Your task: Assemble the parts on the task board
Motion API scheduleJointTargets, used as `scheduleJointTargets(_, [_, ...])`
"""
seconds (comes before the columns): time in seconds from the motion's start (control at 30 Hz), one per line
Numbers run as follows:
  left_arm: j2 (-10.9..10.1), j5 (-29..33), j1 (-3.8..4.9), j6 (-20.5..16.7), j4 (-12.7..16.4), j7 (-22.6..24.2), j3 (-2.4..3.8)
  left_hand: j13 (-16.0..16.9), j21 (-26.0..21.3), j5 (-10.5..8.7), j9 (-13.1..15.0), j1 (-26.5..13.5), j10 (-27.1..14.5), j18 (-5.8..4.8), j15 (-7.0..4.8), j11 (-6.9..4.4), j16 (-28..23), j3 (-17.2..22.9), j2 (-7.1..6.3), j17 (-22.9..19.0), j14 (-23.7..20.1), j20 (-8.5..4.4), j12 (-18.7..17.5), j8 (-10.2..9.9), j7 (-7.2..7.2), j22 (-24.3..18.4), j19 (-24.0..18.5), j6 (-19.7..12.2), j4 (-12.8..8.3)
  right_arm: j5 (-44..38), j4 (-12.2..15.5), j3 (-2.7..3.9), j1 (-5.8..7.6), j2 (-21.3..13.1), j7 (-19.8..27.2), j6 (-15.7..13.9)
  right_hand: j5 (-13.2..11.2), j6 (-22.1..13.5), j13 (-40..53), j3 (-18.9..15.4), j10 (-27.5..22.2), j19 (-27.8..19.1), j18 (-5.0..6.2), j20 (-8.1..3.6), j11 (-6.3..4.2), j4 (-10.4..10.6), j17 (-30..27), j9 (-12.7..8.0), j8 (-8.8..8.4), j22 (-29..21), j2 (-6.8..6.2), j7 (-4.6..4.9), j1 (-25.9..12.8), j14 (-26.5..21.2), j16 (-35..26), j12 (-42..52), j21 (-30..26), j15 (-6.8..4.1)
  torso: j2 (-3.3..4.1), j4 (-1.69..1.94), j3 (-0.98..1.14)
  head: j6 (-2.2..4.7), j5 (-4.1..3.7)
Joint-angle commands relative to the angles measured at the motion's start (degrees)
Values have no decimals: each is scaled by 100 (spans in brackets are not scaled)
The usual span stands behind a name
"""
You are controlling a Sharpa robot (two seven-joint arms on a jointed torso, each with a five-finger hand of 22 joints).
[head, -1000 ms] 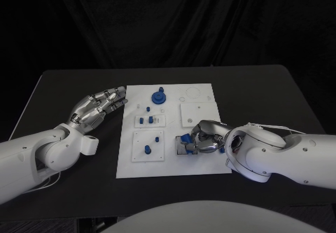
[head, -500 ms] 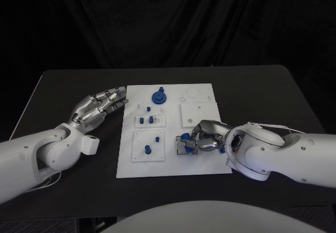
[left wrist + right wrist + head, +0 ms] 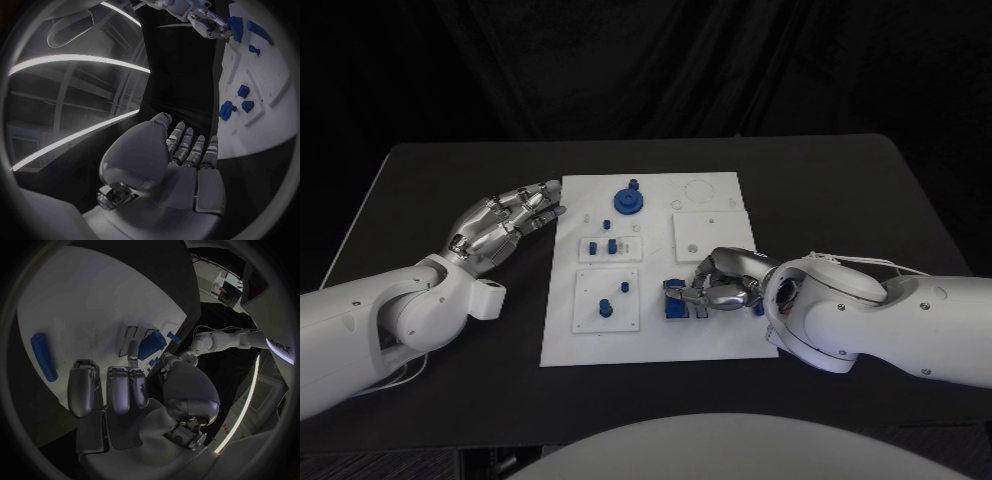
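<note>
The white task board (image 3: 653, 335) lies in the middle of the black table. My right hand (image 3: 721, 284) is over the board's near right part and pinches a blue part (image 3: 678, 300) between thumb and a finger, just above a dark recess. The right wrist view shows that blue part (image 3: 152, 345) at the fingertips (image 3: 132, 351) and a long blue piece (image 3: 44, 357) lying flat on the board (image 3: 94, 295). My left hand (image 3: 502, 222) hovers open beside the board's left edge, fingers spread, holding nothing. The left wrist view shows this hand (image 3: 184, 150) and the board (image 3: 262, 100).
A round blue part (image 3: 629, 200) stands at the board's far end. Small blue pieces sit in the left-hand plates (image 3: 600, 247) (image 3: 604, 307). A plain white square plate (image 3: 704, 236) lies just beyond my right hand. Bare black table (image 3: 848, 190) surrounds the board.
My right hand has stayed almost in place. The left hand has stayed still.
</note>
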Motion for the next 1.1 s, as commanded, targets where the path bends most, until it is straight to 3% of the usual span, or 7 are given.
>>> scheduleJointTargets(0.03, [9,-31,-14,95,3,51,4,7,20,36,5,56,13,-78,-3,18,34,45,6,10,35,4,29,30,195,2,35,42,-1,48,22,2,-15,-17,83,-132,-14,-3,1507,-26,585,265,-8,17,17,4,1147,-9,-36,1219,11,27,-49,530,-37,16,-20,0,0,0,-1,1,13])
scheduleJointTargets(0.2, [2,-31,-21,95,7,49,4,7,21,37,4,58,16,-81,-1,20,36,54,9,9,38,4,34,31,199,1,37,40,-1,79,80,1,-15,-76,249,-228,430,-16,1507,-57,585,272,-11,14,13,-49,1169,-3,-31,1224,61,22,302,534,-26,16,-11,-5,0,-1,-1,1,32])
scheduleJointTargets(0.4, [-9,-31,-26,91,13,44,4,7,21,37,4,58,16,-81,-1,20,36,54,9,9,38,4,34,31,199,1,37,40,-1,-71,239,1,-27,-180,365,-241,543,-35,1507,-84,585,275,-12,9,6,-162,1181,57,47,1226,-20,11,821,537,-20,16,-7,-9,0,0,-2,1,61])
scheduleJointTargets(0.53, [-15,-31,-29,85,13,42,4,7,23,38,5,60,17,-82,0,22,40,59,11,10,40,4,36,33,200,6,40,44,-1,-164,339,0,-49,-268,387,-239,392,-63,1507,-229,585,277,-12,-14,-32,-122,1182,307,369,1228,-72,-32,1012,537,-20,16,-4,-38,1,0,-1,1,62])
scheduleJointTargets(0.57, [-18,-31,-29,84,13,41,4,7,23,38,5,60,17,-82,0,22,40,59,11,10,40,4,36,33,200,6,40,44,-1,-183,367,0,-55,-296,388,-231,267,-95,1507,-346,585,286,-16,-36,-63,-45,1197,529,632,1234,-47,-72,1019,540,-12,16,14,-64,1,1,-1,1,61])
scheduleJointTargets(0.73, [-24,-31,-31,80,11,37,4,7,23,38,5,60,17,-82,0,22,40,59,11,10,40,4,36,33,200,6,40,44,-1,-212,432,0,-69,-353,375,-142,151,-204,1507,-563,585,290,-18,-88,-132,-27,1200,975,1124,1236,39,-147,1022,541,-11,16,20,-120,0,1,-1,1,56])
scheduleJointTargets(1.1, [-19,-31,-35,81,5,24,4,8,23,39,5,61,23,-85,0,25,48,69,13,11,44,4,46,37,204,3,42,56,0,-224,407,0,-83,-374,303,-40,365,-302,1507,-649,585,282,-14,-121,-169,-32,1174,1197,1328,1230,111,-185,1126,535,-23,16,-1,-153,2,3,-5,1,68])
